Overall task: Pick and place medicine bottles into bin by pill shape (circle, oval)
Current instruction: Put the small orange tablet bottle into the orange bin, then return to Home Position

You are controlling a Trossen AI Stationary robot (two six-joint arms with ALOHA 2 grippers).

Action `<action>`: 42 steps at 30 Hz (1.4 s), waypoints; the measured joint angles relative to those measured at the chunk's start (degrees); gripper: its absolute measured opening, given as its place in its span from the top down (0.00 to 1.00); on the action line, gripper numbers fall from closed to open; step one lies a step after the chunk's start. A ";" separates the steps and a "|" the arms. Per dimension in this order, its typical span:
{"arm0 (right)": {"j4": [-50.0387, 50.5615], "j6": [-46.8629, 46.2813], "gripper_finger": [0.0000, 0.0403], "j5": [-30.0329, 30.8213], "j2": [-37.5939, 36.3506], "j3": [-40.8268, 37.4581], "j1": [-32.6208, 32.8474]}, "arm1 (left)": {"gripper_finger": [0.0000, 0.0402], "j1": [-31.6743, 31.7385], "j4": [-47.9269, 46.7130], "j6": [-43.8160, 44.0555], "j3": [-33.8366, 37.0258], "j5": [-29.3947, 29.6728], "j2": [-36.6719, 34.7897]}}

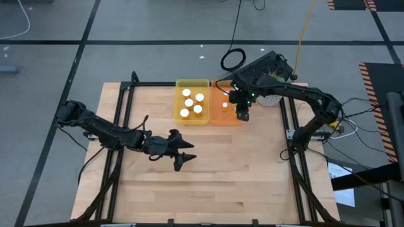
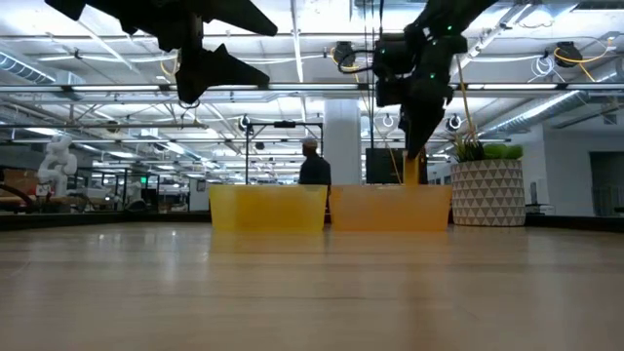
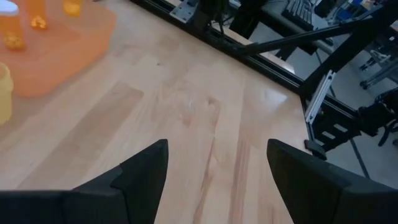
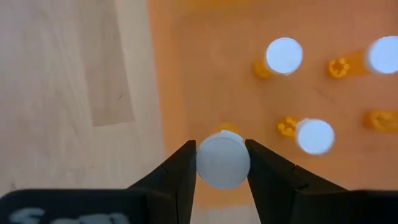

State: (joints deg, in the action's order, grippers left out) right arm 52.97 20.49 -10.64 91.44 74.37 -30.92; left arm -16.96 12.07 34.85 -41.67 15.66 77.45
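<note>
My right gripper [image 4: 222, 163] clamps a bottle [image 4: 222, 160] by its cap above the orange tray [image 4: 205, 74]; I should lower upright, clear of neighbours, before releasing. Left gripper [image 3: 214, 180] hangs open

Both arms I run are matte black, built of jointed segments. The left gripper [image 3: 214, 171] ends in two broad, wedge-shaped dark fingers. The right gripper [image 4: 222, 163] has matching dark fingers; small green lights glow on its wrist.
</note>
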 joint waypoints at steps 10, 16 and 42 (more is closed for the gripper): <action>-3.73 -1.61 0.70 0.06 7.88 0.00 0.02 | 0.32 0.49 -0.18 -0.22 0.00 -0.63 0.00; -4.85 -1.79 0.70 0.12 10.66 0.00 0.63 | 0.32 0.49 -0.24 -0.37 0.00 -0.63 0.00; -8.67 -8.38 0.47 -4.51 -11.43 -0.11 0.95 | 0.55 4.52 -3.77 -10.19 0.00 0.70 -14.02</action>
State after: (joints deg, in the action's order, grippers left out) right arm 44.30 12.11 -15.15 80.01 74.26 -29.97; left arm -12.45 8.30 24.66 -41.67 16.36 63.43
